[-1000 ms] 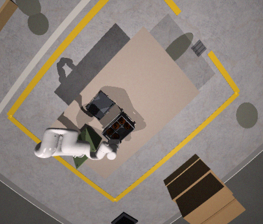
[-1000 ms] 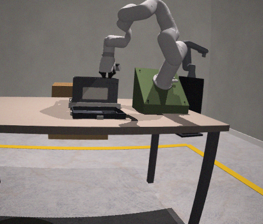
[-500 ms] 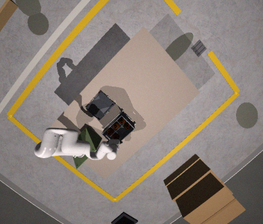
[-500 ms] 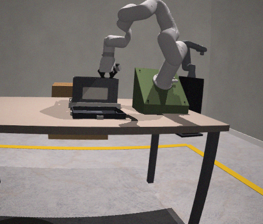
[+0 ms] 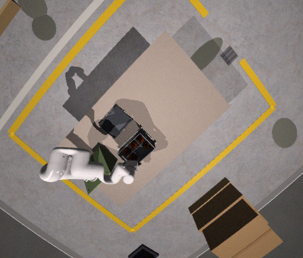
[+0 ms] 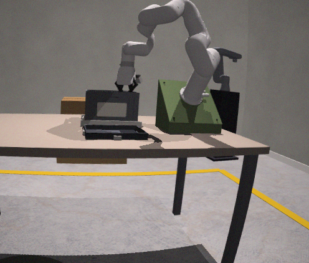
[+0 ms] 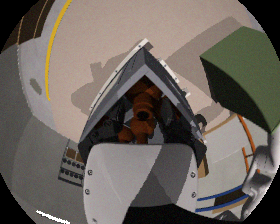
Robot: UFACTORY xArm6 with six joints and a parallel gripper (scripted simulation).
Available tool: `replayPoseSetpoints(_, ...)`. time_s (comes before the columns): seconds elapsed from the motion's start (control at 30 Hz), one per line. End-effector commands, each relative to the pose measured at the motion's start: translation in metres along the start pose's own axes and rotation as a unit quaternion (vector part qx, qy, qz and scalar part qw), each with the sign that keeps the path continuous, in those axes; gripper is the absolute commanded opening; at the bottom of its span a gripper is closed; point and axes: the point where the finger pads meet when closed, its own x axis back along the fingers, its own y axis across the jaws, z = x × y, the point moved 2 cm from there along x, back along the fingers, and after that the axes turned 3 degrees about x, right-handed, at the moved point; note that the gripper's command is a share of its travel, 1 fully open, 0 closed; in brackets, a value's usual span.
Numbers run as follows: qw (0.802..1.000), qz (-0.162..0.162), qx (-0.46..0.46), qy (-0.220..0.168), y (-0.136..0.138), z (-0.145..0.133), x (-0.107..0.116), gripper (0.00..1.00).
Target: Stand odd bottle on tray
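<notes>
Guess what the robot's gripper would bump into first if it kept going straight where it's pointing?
Probably a brown bottle in the crate. The gripper already reaches down at the crate, though how far below the bottle sits is hard to tell.

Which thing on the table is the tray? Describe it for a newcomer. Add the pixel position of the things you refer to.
Find the green wedge (image 5: 112, 156) (image 6: 189, 128) under the arm on the table. Two dark containers sit near it. The tray (image 5: 120, 117) (image 6: 116, 134) is the low, shallow one; the crate (image 5: 146, 156) (image 6: 113, 96) is tall, divided, with bottles inside.
</notes>
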Motion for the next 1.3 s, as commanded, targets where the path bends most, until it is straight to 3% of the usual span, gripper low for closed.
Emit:
replayPoseSetpoints(0.0,1.000,0.002,0.000,0.000,-0.001,0.000,0.001,0.65)
replayPoseSetpoints(0.53,1.000,0.002,0.001,0.000,-0.001,0.000,0.009,0.65)
replayPoseSetpoints(0.9,1.000,0.002,0.000,0.000,-0.001,0.000,0.032,0.65)
replayPoseSetpoints(1.27,1.000,0.002,0.000,0.000,-0.001,0.000,0.070,0.65)
